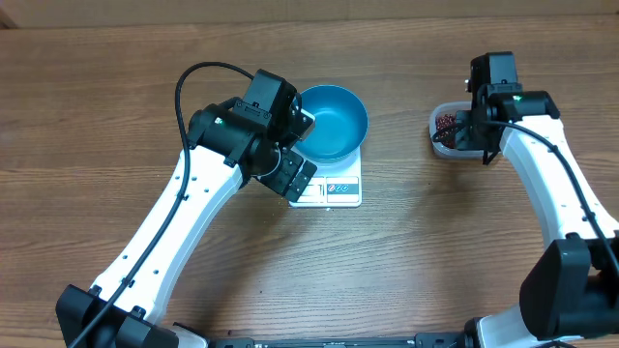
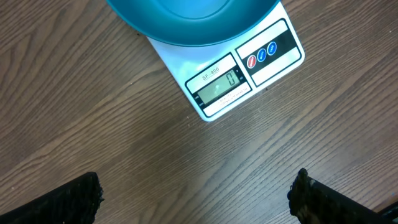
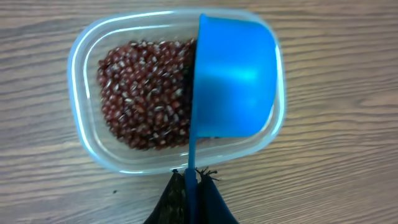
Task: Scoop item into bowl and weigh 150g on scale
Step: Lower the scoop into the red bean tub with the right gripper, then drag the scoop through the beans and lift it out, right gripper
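Your right gripper (image 3: 189, 182) pinches the small blue plastic scoop (image 3: 236, 81) by its handle. The handle runs straight away from the fingers, and the cup is rolled sideways with its mouth facing the dark red-brown beans (image 3: 143, 93) in the clear plastic tub (image 3: 78, 134). Level it before lifting, or beans likely spill short of the deep blue bowl (image 1: 334, 121) on the white square scale (image 1: 338, 188), well apart. The left gripper (image 2: 196, 196) hangs spread.

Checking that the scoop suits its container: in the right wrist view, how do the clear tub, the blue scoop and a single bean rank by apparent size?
1. clear tub
2. blue scoop, probably nearer the camera than the tub, so it may look bigger than it is
3. single bean, by far the smallest
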